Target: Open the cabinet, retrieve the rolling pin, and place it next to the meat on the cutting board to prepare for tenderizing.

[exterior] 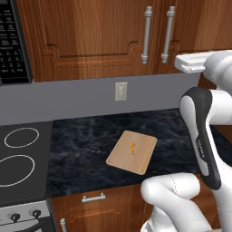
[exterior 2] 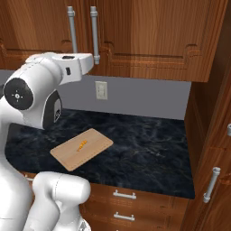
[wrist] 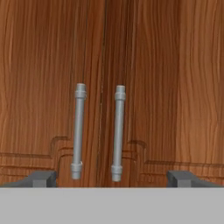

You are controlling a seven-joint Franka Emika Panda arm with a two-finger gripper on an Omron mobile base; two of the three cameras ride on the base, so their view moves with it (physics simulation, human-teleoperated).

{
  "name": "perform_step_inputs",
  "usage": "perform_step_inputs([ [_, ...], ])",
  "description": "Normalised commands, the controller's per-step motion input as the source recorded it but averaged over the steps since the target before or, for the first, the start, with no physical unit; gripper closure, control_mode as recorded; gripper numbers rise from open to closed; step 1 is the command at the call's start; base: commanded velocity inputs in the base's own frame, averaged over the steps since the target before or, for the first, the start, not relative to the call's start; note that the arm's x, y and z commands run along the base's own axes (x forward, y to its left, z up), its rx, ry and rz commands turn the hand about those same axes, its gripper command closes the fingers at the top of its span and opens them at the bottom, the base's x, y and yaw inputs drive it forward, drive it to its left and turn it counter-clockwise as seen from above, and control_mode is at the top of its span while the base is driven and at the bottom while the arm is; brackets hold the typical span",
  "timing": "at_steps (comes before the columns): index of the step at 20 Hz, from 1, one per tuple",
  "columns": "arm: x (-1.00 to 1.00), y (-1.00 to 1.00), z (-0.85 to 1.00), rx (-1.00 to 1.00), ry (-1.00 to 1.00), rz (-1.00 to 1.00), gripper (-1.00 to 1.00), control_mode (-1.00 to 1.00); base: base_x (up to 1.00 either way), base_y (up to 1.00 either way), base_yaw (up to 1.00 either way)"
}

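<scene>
Two dark fingers (wrist: 43, 178) sit at the bottom corners of the hand view, far apart, so the gripper (wrist: 112, 179) stands wide open with nothing between its tips. Straight ahead of it hang two tall silver bar handles side by side, the left handle (wrist: 78, 131) and the right handle (wrist: 117, 132), one on each side of the seam where two reddish-brown doors meet. Both doors are closed.

From the left base view, the same pair of handles appears at the upper middle of the frame, on the cabinet (exterior: 90, 36) above a grey back wall. The white arm rises at the right side of that frame and reaches up toward the doors. A black microwave (exterior: 13, 41) hangs at the upper left, and a stovetop (exterior: 20, 154) with white ring outlines lies at the lower left.

Below, the dark marble table (exterior: 86, 149) carries the cutting board (exterior: 132, 152), lying flat near the middle of the frame and turned at an angle. The meat (exterior: 132, 147), a tiny orange-yellow morsel, rests on the board near its centre. A white wall outlet (exterior: 120, 91) sits on the back wall above the board.

From the right base view, the board lies at the lower left of centre, with bare dark table stretching to its right.
</scene>
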Motion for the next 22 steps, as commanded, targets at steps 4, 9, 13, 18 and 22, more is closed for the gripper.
perform_step_inputs([
  [4, 0.15, 0.00, 0.00, 0.00, 0.00, 0.00, -1.00, -1.00, 0.00, 0.00, 0.00],
  [9, 0.03, -0.02, 0.00, 0.00, 0.00, 0.00, -1.00, -1.00, 0.00, 0.00, 0.00],
  [13, 0.00, -0.09, 0.00, 0.00, 0.00, 0.00, -1.00, -1.00, 0.00, 0.00, 0.00],
  [18, 0.03, -0.09, 0.00, 0.01, 0.00, 0.00, -1.00, -1.00, 0.00, 0.00, 0.00],
  [22, 0.20, -0.03, 0.00, 0.00, 0.00, 0.00, -1.00, -1.00, 0.00, 0.00, 0.00],
])
